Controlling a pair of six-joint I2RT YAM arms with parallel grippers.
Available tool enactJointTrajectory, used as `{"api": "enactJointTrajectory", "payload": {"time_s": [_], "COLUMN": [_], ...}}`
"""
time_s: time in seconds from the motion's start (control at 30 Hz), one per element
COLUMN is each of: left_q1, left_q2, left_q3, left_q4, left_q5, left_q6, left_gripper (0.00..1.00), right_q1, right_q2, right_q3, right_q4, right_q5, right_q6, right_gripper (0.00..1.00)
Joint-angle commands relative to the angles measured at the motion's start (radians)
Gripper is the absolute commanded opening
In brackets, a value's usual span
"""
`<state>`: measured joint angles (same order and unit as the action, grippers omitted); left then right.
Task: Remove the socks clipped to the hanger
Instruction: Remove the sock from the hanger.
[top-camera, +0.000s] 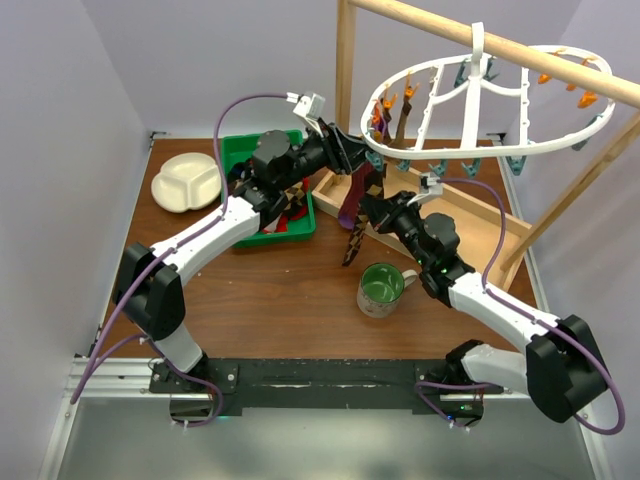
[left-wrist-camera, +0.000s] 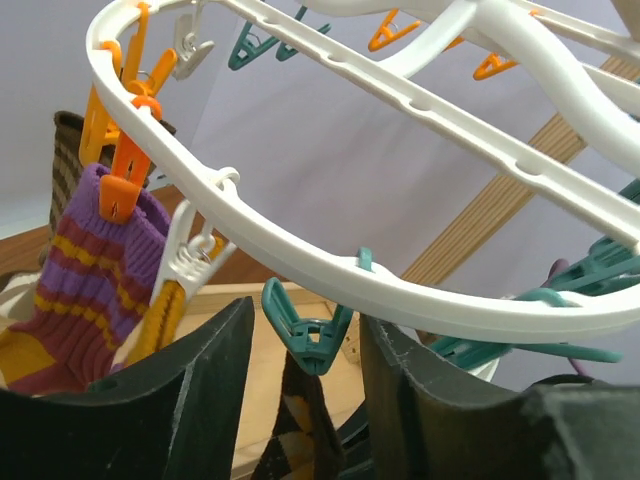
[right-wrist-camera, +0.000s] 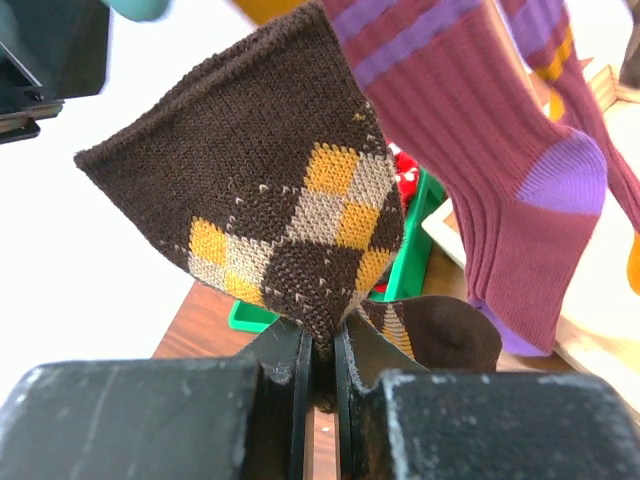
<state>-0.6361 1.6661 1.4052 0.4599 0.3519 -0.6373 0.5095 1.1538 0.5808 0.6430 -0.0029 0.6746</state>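
Observation:
The white oval hanger (top-camera: 480, 150) hangs from a wooden pole. A brown argyle sock (top-camera: 357, 243) hangs below its left rim, with a maroon and purple sock (top-camera: 352, 203) beside it. My left gripper (left-wrist-camera: 305, 318) is open, one finger on each side of a teal clip (left-wrist-camera: 305, 340). The top of the brown sock (left-wrist-camera: 295, 430) meets that clip's tip. An orange clip (left-wrist-camera: 122, 185) holds the striped maroon sock (left-wrist-camera: 90, 280). My right gripper (right-wrist-camera: 322, 345) is shut on the middle of the brown sock (right-wrist-camera: 290, 200), with the maroon sock (right-wrist-camera: 500, 170) to its right.
A green bin (top-camera: 240, 152) holding fabric and a white divided plate (top-camera: 188, 182) sit at the back left. A wooden tray (top-camera: 470, 215) lies under the hanger. A green mug (top-camera: 380, 288) stands just in front of the right arm. The wooden frame post (top-camera: 346, 60) rises behind.

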Motion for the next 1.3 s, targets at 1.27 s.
{"api": "enactJointTrajectory", "payload": {"time_s": [1.27], "left_q1": [-0.083], "left_q2": [-0.098], "left_q3": [-0.181], "left_q4": [-0.038], "left_q5": [-0.149], "left_q6": [0.113], "left_gripper": [0.42], "right_q1": [0.021], "right_q2": [0.046], "right_q3": [0.068], "right_q4": [0.032], "right_q5": [-0.055], "right_q6": [0.020], "right_gripper": [0.00]}}
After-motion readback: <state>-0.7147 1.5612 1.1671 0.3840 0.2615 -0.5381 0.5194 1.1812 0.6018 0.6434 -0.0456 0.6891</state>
